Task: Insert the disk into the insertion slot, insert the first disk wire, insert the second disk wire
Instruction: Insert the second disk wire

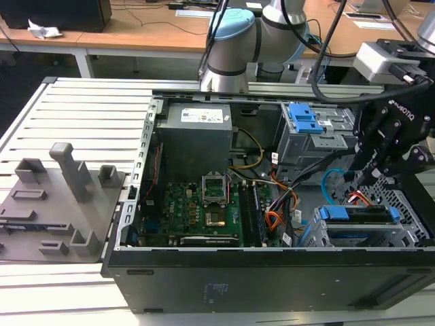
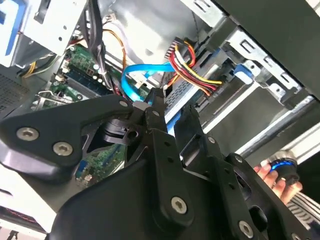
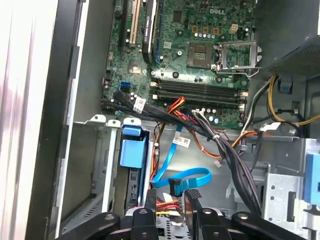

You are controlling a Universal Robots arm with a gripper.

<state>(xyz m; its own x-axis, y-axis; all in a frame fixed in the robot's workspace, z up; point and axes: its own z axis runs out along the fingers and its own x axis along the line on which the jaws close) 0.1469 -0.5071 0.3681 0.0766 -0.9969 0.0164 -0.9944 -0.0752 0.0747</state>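
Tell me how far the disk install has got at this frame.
Done: the disk in its blue caddy sits in the insertion slot, and the first disk wire appears to reach its end. In hand: the gripper is down at the second disk wire, beside its plug. Whether that plug is seated cannot be told.

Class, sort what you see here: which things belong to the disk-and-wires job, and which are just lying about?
Job:
- disk in blue caddy, seated in insertion slot
- first disk wire, red/orange
- second disk wire, blue
- gripper beside both wires

Lying about:
- motherboard
- power supply
- grey fixture plate
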